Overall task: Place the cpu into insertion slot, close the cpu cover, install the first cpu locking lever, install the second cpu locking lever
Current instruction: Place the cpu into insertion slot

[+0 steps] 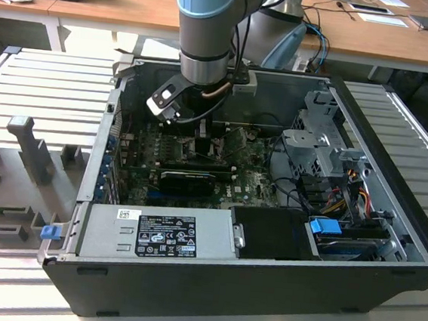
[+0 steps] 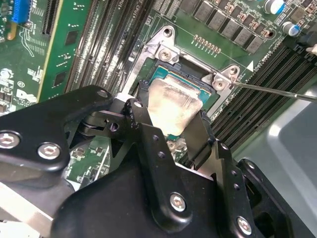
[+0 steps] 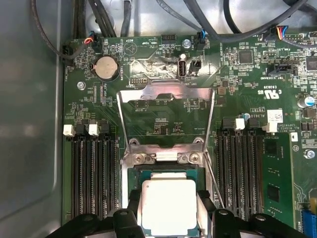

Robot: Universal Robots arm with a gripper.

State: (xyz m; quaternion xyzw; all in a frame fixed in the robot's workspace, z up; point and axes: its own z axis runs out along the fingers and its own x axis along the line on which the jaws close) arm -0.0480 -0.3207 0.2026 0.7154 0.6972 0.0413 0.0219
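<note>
The cpu [image 3: 168, 204], a pale silver square chip, lies between my gripper's [image 3: 168, 215] black fingers [image 3: 132, 210], which press on two of its opposite edges. It sits over the insertion slot [image 3: 148, 171], level with the silver frame; I cannot tell whether it rests fully inside. In the second wrist view the cpu [image 2: 173, 104] shows a green rim inside the slot's frame [image 2: 161, 49], with my gripper [image 2: 171, 121] shut on it. The cpu cover [image 3: 166, 92] is swung open and stands behind the slot. A thin wire locking lever [image 3: 214, 183] sticks out beside the slot.
The arm [image 1: 201, 53] reaches down into an open computer case [image 1: 209, 289] over the motherboard [image 1: 250, 183]. Black memory slots [image 3: 91, 173] flank the socket on both sides. A power supply [image 1: 157, 235], a drive cage [image 1: 322, 140] and cables [image 1: 348, 188] crowd the case.
</note>
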